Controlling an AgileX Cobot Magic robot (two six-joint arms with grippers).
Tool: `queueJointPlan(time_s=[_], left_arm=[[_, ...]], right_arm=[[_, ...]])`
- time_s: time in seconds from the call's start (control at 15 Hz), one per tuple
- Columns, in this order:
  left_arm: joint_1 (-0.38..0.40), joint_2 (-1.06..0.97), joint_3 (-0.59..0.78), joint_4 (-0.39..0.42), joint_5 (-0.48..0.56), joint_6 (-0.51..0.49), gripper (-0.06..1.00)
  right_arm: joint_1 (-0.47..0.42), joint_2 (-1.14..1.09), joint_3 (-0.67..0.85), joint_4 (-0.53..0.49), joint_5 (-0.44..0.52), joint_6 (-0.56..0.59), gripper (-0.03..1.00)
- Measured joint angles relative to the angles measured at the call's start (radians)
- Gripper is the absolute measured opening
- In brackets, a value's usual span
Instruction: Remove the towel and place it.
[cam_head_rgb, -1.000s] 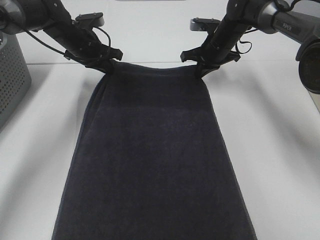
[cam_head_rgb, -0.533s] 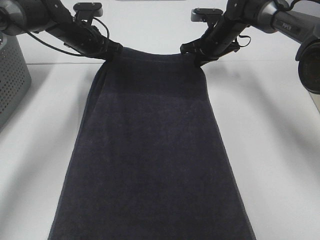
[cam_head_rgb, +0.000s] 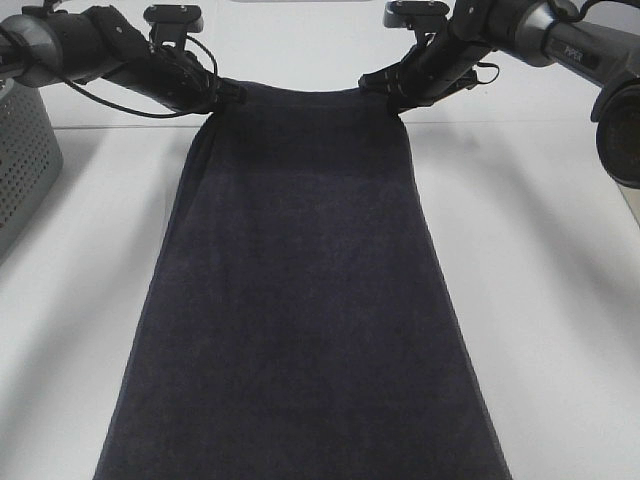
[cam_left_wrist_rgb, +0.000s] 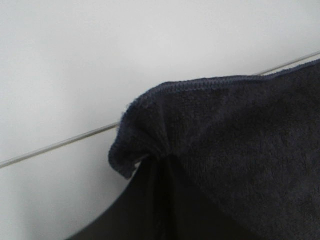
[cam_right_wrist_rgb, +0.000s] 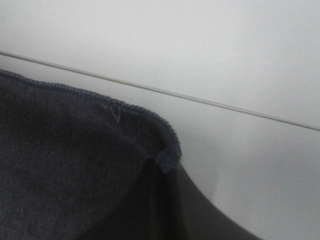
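The towel (cam_head_rgb: 300, 300) is a long, very dark navy cloth running from the far middle of the white table to the near edge of the exterior view. My left gripper (cam_head_rgb: 222, 95) is shut on its far left corner (cam_left_wrist_rgb: 150, 130) and holds it raised. My right gripper (cam_head_rgb: 385, 95) is shut on its far right corner (cam_right_wrist_rgb: 145, 135) at about the same height. The far hem (cam_head_rgb: 300, 92) sags slightly between them. The towel's near end runs out of the frame, and the fingers are dark shapes in front of the cloth in both wrist views.
A grey perforated basket (cam_head_rgb: 20, 160) stands at the left edge of the white table (cam_head_rgb: 560, 300). A seam (cam_head_rgb: 520, 122) crosses the table's far part behind the towel. Dark equipment (cam_head_rgb: 620, 130) sits at the right edge.
Both grippers have moved up and away from the camera with the towel corners. The far hem rose with them, and more of the towel hangs lifted off the table.
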Motion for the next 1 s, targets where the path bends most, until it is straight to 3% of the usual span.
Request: queueJointPlan(time_s=[1.0], left_arm=[[-0.002,0.034,0.000,-0.008,-0.145,0.024,0.02]], right_arm=[[0.000,0.060,0.000,0.011,-0.122,-0.001,0.01]])
